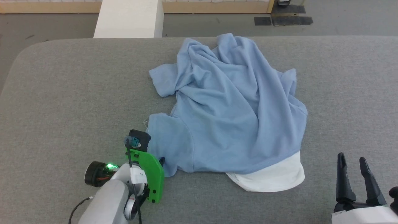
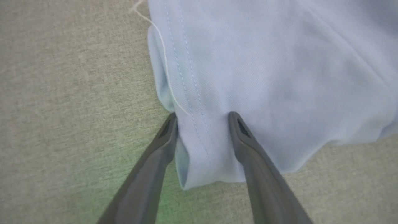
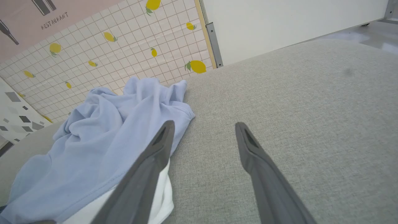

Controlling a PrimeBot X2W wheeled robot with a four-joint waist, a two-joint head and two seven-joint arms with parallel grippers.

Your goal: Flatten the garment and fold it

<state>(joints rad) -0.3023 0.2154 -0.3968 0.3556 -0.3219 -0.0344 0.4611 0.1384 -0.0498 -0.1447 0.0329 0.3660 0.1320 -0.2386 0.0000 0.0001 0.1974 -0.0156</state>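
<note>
Head view: the left gripper [image 1: 161,161] is largely hidden beneath its green mount [image 1: 152,177]. One dark fingertip shows against the near sleeve of the light blue shirt [image 1: 230,105], and from here I cannot tell how its fingers stand. The shirt lies crumpled on the grey table [image 1: 62,93] and spreads away beyond that fingertip. Its white inner panel [image 1: 273,180] pokes out from under the blue cloth. The right gripper [image 1: 351,158] holds its two fingers apart with nothing between them. The shirt is off to their left, not touching.

Left wrist view: the left gripper [image 2: 203,116] has its fingers apart, astride the stitched sleeve hem [image 2: 192,140]. Blue cloth lies flat between them and runs on past the tips. The left finger sits at the sleeve's edge, and the right fingertip rests on the cloth. A loose white thread [image 2: 163,56] trails ahead of the left fingertip.

Right wrist view: the right gripper [image 3: 203,124] has its fingers spread over bare table, gripping nothing. The shirt lies left of the left finger, which overlaps it in this view, with the white panel beside that finger's base. Beyond the tips stands a lemon-patterned tiled wall [image 3: 124,40].
</note>
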